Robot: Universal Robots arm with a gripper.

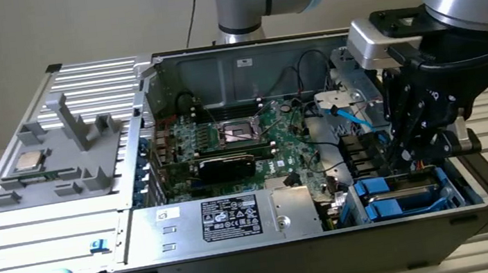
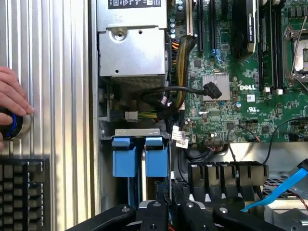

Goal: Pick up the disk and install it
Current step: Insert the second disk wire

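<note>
The disk (image 1: pixel 416 192) is a silver drive in a bright blue carrier, sitting low in the drive bay at the front corner of the open computer case (image 1: pixel 156 102) on the exterior view's right. My black gripper (image 1: pixel 412 163) reaches straight down near it from above. Its fingers are drawn close together above and behind the carrier. In the wrist view the carrier's two blue tabs (image 2: pixel 156 156) stand side by side in the bay, just ahead of my gripper (image 2: pixel 161 211).
A silver power supply box with a black label (image 1: pixel 226 219) lies beside the bay, with the green motherboard (image 1: pixel 243 133) behind it. A blue cable (image 1: pixel 354 119) hangs near my wrist. A grey fixture holding a CPU chip (image 1: pixel 28 161) stands outside the case. A person's hand (image 2: pixel 9 96) rests by a round button, near a keyboard (image 2: pixel 24 192).
</note>
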